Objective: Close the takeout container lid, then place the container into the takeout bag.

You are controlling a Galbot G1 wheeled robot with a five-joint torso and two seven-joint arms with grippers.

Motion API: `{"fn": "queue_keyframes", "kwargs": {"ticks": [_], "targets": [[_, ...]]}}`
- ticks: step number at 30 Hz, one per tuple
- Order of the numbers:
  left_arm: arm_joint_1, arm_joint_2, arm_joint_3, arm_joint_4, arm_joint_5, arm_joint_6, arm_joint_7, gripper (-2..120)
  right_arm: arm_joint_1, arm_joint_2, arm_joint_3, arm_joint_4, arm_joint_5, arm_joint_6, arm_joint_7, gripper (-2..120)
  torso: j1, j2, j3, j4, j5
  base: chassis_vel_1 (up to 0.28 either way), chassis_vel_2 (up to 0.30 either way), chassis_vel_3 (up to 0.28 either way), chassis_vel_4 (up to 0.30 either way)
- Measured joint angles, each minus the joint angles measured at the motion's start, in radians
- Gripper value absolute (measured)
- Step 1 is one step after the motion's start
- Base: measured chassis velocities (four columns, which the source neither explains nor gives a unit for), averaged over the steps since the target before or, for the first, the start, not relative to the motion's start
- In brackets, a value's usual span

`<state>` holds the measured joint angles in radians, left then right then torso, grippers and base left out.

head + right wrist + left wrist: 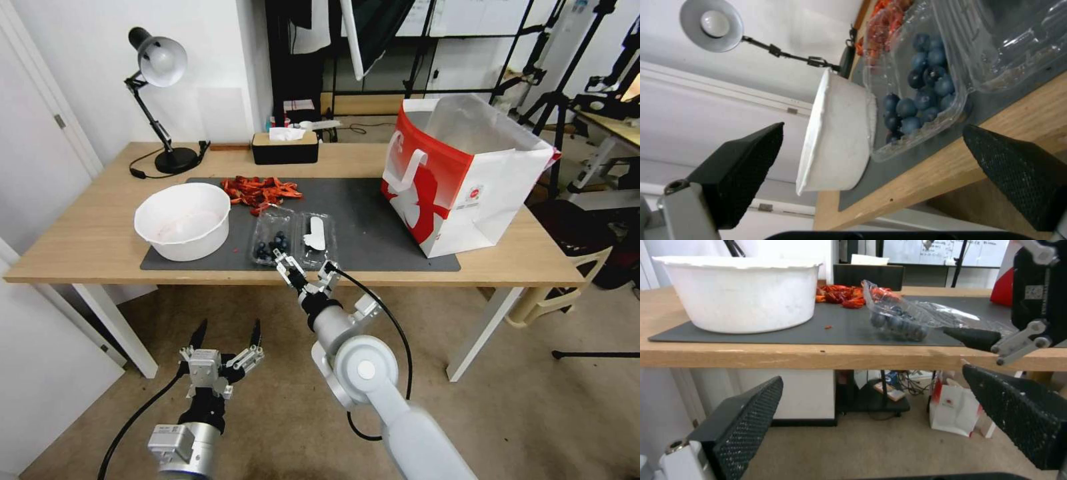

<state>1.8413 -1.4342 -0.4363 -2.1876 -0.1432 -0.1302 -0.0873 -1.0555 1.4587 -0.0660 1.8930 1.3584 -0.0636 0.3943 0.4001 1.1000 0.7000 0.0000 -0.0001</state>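
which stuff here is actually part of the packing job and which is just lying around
Part of the job:
takeout container, open, blueberries inside
lid, lying flat beside it
takeout bag, standing open
right claw, open at the container's near edge

Just lying about:
white bowl
red scraps
tissue box
desk lamp

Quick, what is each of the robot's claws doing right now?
Left end effector: open, empty, low in front of the table.
Right end effector: open, empty, at the takeout container.
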Motion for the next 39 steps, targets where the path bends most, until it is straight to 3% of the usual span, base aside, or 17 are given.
{"fn": "queue_keyframes", "kwargs": {"ticks": [39], "targets": [[-0.008, 0.008, 0.001, 0.02, -0.008, -0.006, -0.002, 100, 0.027, 0.036, 0.021, -0.082, 0.016, -0.005, -0.019, 100, 0.0, 0.0, 0.0, 0.0, 0.0, 0.0, 0.0, 0.0, 0.0]]}}
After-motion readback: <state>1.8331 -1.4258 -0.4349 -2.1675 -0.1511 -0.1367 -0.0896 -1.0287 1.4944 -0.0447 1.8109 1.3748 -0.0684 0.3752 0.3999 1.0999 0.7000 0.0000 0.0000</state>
